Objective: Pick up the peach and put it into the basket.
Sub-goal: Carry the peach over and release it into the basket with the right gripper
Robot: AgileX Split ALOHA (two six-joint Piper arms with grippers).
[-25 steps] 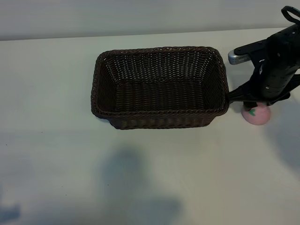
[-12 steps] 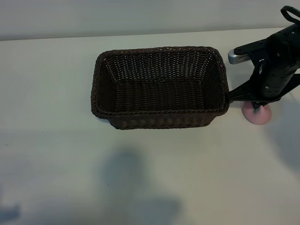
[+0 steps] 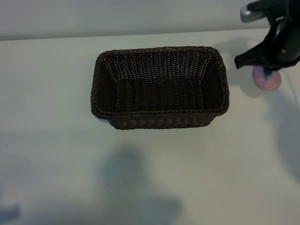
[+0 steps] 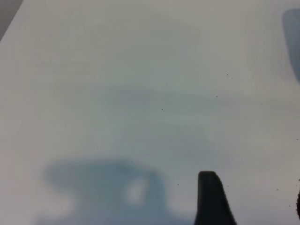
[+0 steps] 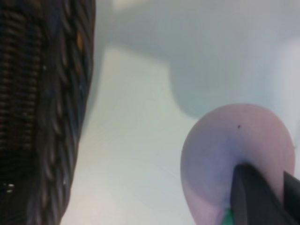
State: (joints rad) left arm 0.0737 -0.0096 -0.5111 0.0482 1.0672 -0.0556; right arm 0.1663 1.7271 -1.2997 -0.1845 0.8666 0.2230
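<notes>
The peach (image 3: 268, 80), a small pale-pink ball, hangs in my right gripper (image 3: 269, 70), which is shut on it just past the right end of the basket (image 3: 159, 112). In the right wrist view the dark fingertips (image 5: 251, 197) pinch the peach (image 5: 225, 150) by its green leaf mark, and it is clear of the table. The dark-brown wicker basket stands mid-table with nothing in it; its woven wall (image 5: 42, 117) is close beside the peach. My left gripper (image 4: 255, 206) is out of the exterior view. It hangs open over bare table, one finger (image 4: 211, 199) showing.
The white table (image 3: 150, 178) runs wide in front of the basket, with soft shadows on it. A pale wall (image 3: 140, 14) closes off the far edge behind the basket.
My right gripper has shut on the peach and lifted it off the table, moving toward the far edge beside the basket's right end. The left gripper has not moved.
</notes>
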